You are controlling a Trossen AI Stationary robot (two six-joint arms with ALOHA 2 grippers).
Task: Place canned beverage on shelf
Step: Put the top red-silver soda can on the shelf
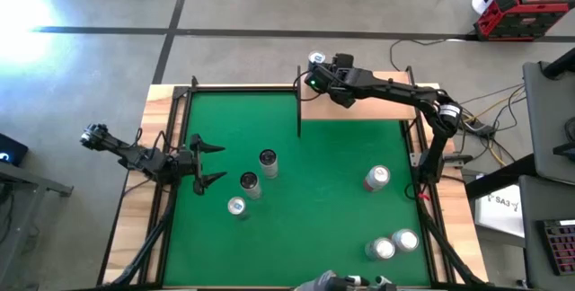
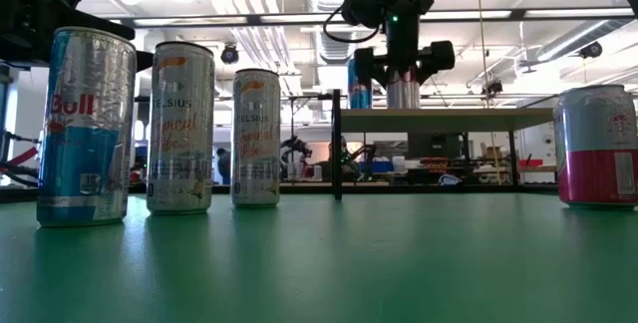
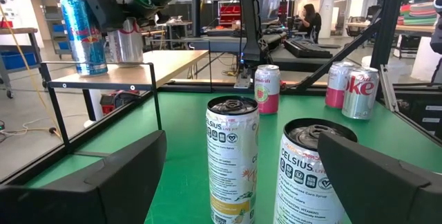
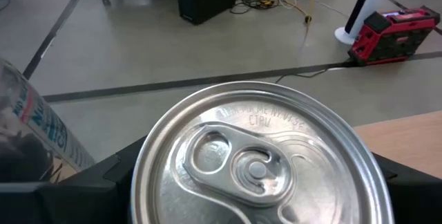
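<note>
- The shelf (image 1: 359, 107), a pale-wood board on thin black posts, stands at the far edge of the green table (image 1: 332, 165), toward the right arm's side.
- The right gripper (image 1: 328, 83) hangs over the shelf's far left corner, its fingers clamped on either side of a silver can (image 2: 403, 92), the canned beverage of the task.
- In the low view the silver can stands upright with its base at the shelf board; whether it fully rests on the board or is just above it, I cannot tell.
- In the right wrist view the silver can's lid (image 4: 257, 165) with its pull tab fills the space between the two dark fingers (image 4: 62, 193).
- A blue Red Bull can (image 3: 81, 36) stands upright on the shelf just beside the silver can, at the very corner of the board.
- The left gripper (image 1: 208, 163) waits well above the table, well apart from the shelf, on the side opposite it; its fingers stand wide apart and hold nothing.
- Three upright cans stand on the table near the left gripper, between it and the shelf: two Celsius cans (image 3: 231, 158) and another Red Bull can (image 2: 85, 129).
- A pink-banded can (image 1: 376, 178) stands alone on the table in front of the shelf, toward the right arm's side.
- Two more cans (image 1: 393, 244), one of them a Diet Coke (image 3: 361, 92), stand touching or nearly so, farther from the shelf than the pink-banded can, at the table's near right part.
</note>
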